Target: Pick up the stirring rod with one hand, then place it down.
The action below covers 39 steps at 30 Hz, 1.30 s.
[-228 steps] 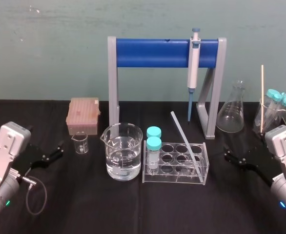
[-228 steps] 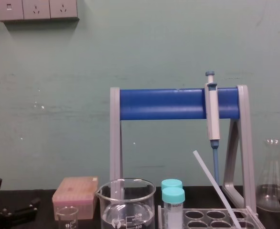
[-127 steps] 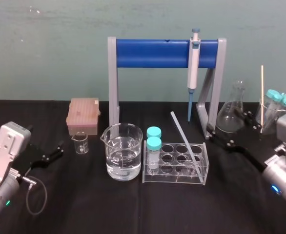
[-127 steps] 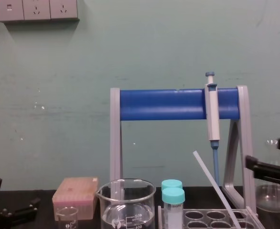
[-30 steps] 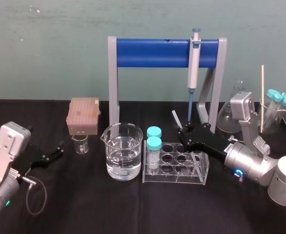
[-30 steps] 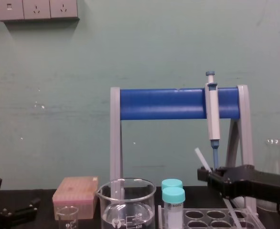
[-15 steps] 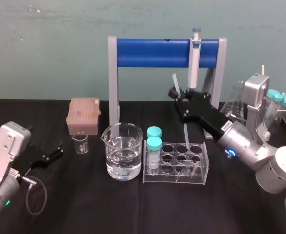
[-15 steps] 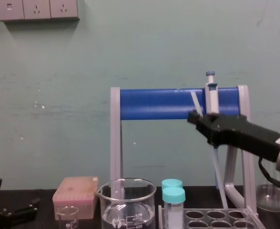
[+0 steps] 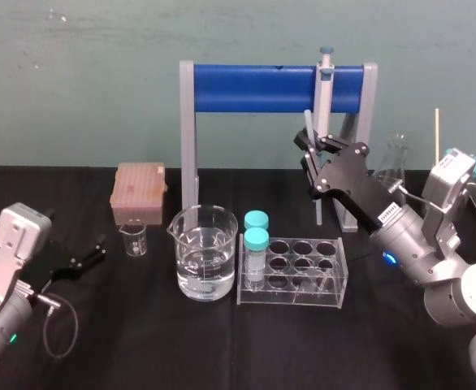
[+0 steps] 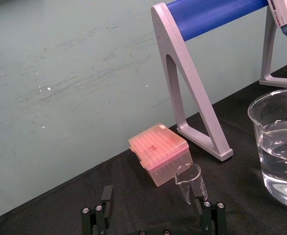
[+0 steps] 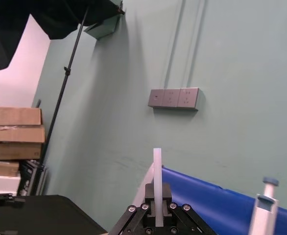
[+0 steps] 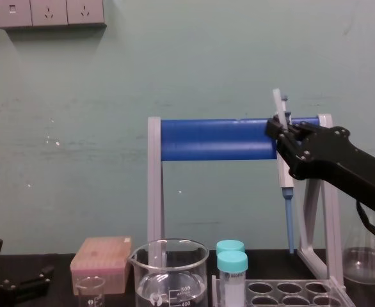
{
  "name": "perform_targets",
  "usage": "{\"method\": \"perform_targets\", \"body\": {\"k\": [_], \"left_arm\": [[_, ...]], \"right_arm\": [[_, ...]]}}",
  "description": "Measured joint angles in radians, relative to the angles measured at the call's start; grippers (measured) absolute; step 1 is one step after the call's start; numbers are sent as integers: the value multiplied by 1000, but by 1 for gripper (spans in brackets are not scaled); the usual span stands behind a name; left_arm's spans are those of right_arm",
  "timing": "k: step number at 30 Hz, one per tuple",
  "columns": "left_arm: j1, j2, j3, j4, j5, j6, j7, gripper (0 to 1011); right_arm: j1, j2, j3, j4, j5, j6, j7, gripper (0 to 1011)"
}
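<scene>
Above the black table [image 9: 140, 341], spotted the stirring rod [image 11: 157, 171] clamped near-upright in the right gripper [image 9: 311, 146] at centre-right, clear of the tube rack [image 9: 287, 297], left gripper [image 9: 100, 248] parked agape lower left; reckoned pickup done, only placing left.

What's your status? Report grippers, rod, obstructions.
Right gripper shut on rod, clear of rack. Left gripper open, parked at table's left. Rod near upright, beside pipette; contact unclear.

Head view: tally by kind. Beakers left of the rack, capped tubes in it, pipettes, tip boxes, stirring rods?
Beakers: 2
Capped tubes: 2
Pipette: 1
Tip box: 1
Stirring rod: 1, held by right gripper
Total: 7
</scene>
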Motion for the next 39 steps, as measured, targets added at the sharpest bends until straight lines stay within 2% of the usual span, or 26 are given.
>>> {"method": "perform_targets", "body": {"k": [3,11,39], "left_arm": [[0,0,0,0,0,0,0,1000],[0,0,0,0,0,0,0,1000],[0,0,0,0,0,0,0,1000]], "right_arm": [[-10,-1,10,8,-3,-13,-1,71],[-23,-6,34,23,0,-6,4,71],[-22,-4,30,22,2,-3,6,71]]}}
